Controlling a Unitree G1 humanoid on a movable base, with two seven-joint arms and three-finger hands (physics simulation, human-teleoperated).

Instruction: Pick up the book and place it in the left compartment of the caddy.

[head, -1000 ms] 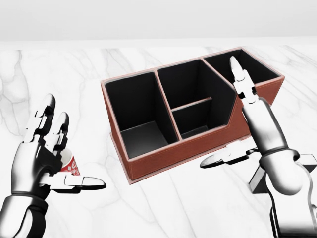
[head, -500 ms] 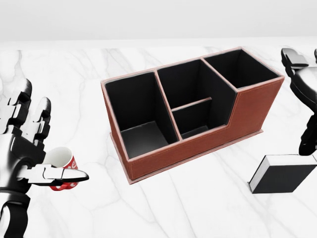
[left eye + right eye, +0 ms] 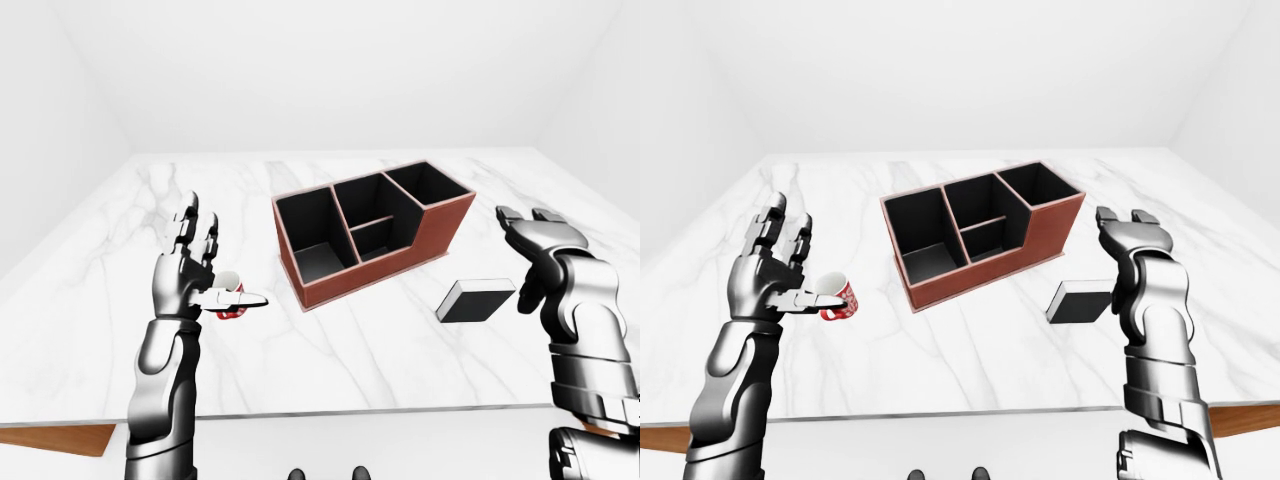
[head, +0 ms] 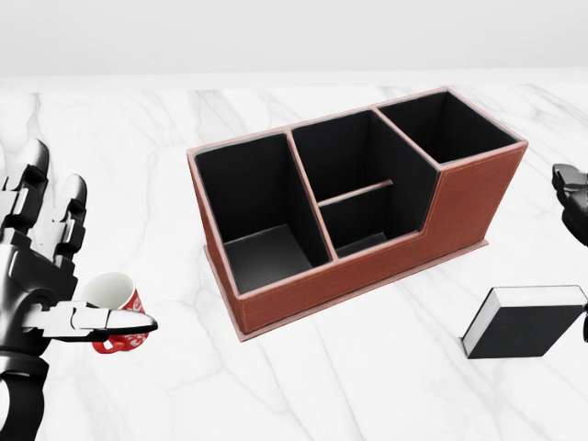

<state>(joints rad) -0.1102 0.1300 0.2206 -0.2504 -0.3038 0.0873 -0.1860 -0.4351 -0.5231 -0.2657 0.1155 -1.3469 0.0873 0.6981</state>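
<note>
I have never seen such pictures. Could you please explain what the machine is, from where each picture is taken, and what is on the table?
This is a simulated humanoid robot; all three pictures come from cameras on its head, looking out over its arms. Its left hand and right hand are raised with open fingers and hold nothing. On the marble table stands a brown caddy with empty black compartments. A black book stands upright to its right in the head view. A small red-and-white mug sits beside the left hand.

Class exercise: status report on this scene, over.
Both robot hands open, left, right. Book upright on table, ungrasped. Caddy empty. Mug by left hand, clear.
</note>
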